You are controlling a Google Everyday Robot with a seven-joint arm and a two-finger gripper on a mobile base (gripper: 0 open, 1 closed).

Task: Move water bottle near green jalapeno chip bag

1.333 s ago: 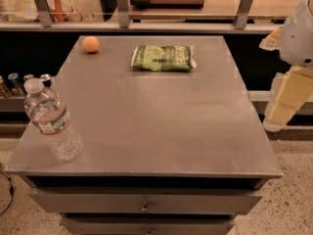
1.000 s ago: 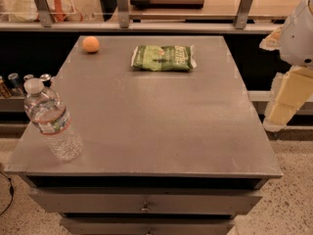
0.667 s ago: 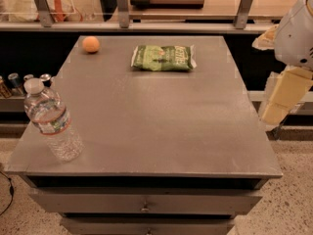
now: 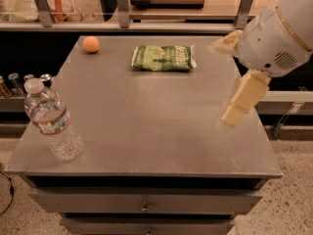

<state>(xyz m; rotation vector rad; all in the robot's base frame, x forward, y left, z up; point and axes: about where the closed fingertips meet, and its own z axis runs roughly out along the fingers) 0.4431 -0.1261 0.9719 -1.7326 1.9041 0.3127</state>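
**Gripper approach, start of reach.** The jaws of the gripper (image 4: pixel 221 82) are shown spread wide, with nothing held between them. One cream finger (image 4: pixel 226 41) is pointed toward the far side and the other (image 4: pixel 243 100) is angled down over the right margin of the grey table (image 4: pixel 146 131).

Compared with the views of a second ago, the gripper is displaced inward, from outside the table's right edge to above it. All objects on the table are unchanged in place. From this the reach is judged to be only just begun, with no contact yet made.

The green jalapeno chip bag (image 4: pixel 163 58) is seen lying flat, left of the jaws and a little farther back. The water bottle (image 4: pixel 51 121) is seen standing upright, capped, far to the left of the jaws near the front left corner, well apart from the bag. Only a short way to the bag is therefore left to be crossed. An orange ball (image 4: pixel 91 44) is seen left of the bag, at the far left corner.

The white arm (image 4: pixel 279 33) is cut off by the upper right border, but the wrist joint is shown. The small metal cans (image 4: pixel 24 78) behind the bottle are partly hidden by the table edge. The bag's lettering is not legible, and the bottle's fill level cannot be judged.
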